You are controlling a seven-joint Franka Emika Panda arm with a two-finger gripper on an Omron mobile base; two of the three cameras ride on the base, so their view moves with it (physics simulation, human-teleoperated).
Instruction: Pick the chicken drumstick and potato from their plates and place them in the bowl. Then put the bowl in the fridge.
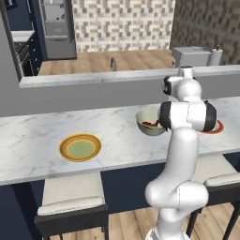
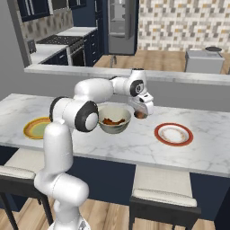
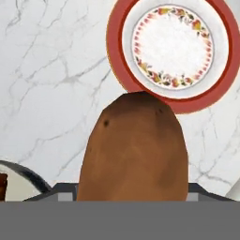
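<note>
The gripper (image 2: pixel 141 113) grips the potato (image 3: pixel 133 150) above the counter (image 2: pixel 134 143) — bowl (image 2: pixel 115 120) just beside it, red-rimmed plate (image 2: pixel 174 134) on its other side.

We see brown potato (image 3: pixel 133 150) | red-rimmed white plate (image 3: pixel 172 51), floral ring | orange-yellow plate (image 1: pixel 80 147), green centre | white grey-veined marble counter (image 3: pixel 51 79)

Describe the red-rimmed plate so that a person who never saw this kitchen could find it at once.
On the long white marble counter, look right of the bowl and of the gripper holding the potato. The red-rimmed plate lies there, empty. Its red rim, white centre and flowered ring set it apart from the orange-yellow plate with a green centre at the left end.
</note>
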